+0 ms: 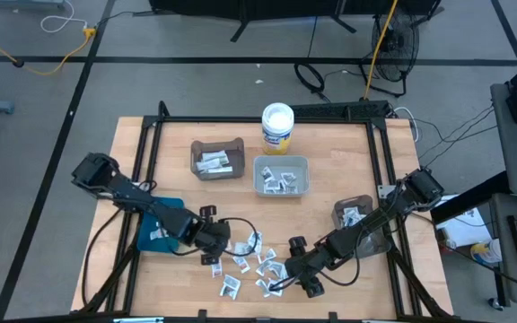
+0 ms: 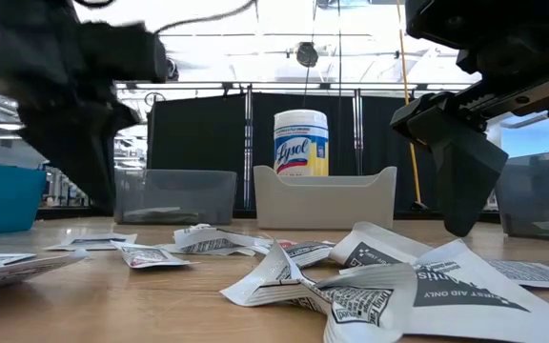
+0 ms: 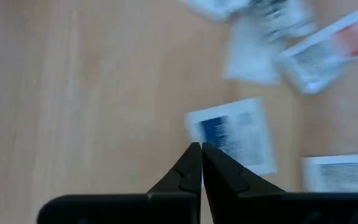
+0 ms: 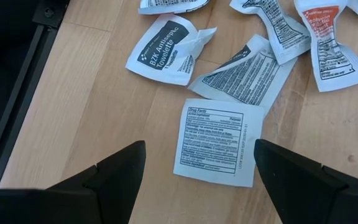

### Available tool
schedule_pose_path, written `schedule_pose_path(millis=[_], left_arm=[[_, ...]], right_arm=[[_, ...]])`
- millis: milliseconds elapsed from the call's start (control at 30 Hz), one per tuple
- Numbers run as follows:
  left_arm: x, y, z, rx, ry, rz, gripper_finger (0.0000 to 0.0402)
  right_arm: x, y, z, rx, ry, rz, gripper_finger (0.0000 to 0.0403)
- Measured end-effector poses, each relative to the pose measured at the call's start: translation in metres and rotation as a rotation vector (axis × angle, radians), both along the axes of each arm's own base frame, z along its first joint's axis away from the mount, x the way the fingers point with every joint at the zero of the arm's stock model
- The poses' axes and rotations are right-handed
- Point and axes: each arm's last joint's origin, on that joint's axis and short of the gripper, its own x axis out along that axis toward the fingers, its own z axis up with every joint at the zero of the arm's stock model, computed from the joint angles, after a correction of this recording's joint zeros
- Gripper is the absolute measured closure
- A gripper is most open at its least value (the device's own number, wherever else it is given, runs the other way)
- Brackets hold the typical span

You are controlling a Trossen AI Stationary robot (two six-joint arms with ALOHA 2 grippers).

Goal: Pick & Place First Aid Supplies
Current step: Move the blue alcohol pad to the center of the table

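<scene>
Several first aid supplies, small white packets (image 1: 245,265), lie scattered on the wooden table near its front edge. My left gripper (image 1: 212,253) stands at the left edge of the pile, shut, its tips (image 3: 201,148) at a white packet with blue print (image 3: 232,134). My right gripper (image 1: 296,274) hangs wide open at the pile's right end. A flat packet with black print (image 4: 215,142) lies on the table between its spread fingers and a little beyond them, untouched. More crumpled packets (image 4: 166,53) lie beyond it. My left gripper is above the blue-printed packet's edge (image 3: 197,134) and does not hold it. The fingers slant steeply down from above. The packet lies on the table.
A blue bin (image 1: 155,235) sits left of the pile. A dark grey bin (image 1: 218,159) and a white bin (image 1: 281,176), both with packets inside, stand farther back. A clear bin (image 1: 355,213) stands at the right and a white round tub (image 1: 277,126) at the far edge.
</scene>
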Motion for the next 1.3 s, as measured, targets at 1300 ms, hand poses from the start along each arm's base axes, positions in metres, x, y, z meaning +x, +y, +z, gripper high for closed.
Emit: schedule_pose_path(millis=[1300], left_arm=[[0.060,0.050,-0.033,-0.012,-0.159,-0.130,0.0396]], right_arm=[[0.001,0.001,0.001,0.002,-0.020,0.007,0.0106]])
